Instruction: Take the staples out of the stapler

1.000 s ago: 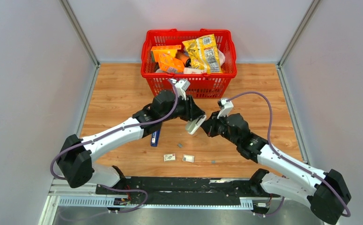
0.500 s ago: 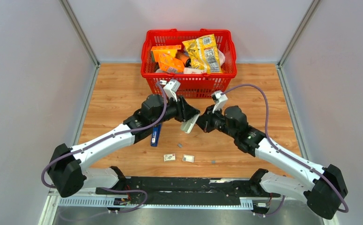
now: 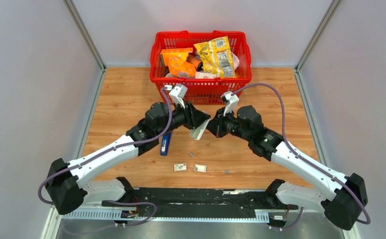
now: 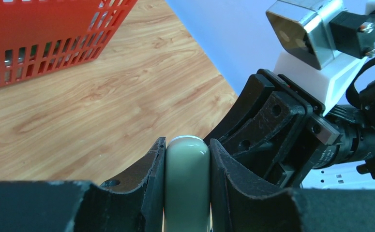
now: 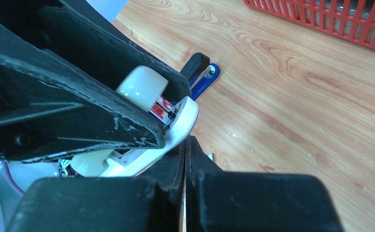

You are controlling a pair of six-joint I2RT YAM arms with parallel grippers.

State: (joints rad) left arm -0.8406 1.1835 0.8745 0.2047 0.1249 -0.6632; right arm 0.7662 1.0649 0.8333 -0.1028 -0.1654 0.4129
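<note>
The blue stapler (image 3: pixel 165 145) with a black top end lies flat on the wooden table, partly under my left arm; it also shows in the right wrist view (image 5: pixel 203 80). My left gripper (image 3: pixel 199 130) is shut on a pale white stapler-like object (image 4: pixel 187 183), held above the table. My right gripper (image 3: pixel 209 128) is shut, its tips (image 5: pixel 186 142) touching the lower edge of that white object (image 5: pixel 142 84). A tiny dark grey staple strip (image 3: pixel 191 154) lies on the table, and another (image 3: pixel 226 172) lies nearer the front.
A red basket (image 3: pixel 240 79) full of snack packets stands at the back, close behind both wrists. Two small white square tags (image 3: pixel 180 167) (image 3: pixel 199 168) lie near the front edge. Grey walls close in both sides.
Both grippers have moved together a little to the left and toward the basket, the white object still in the left one. The blue stapler has not moved.
</note>
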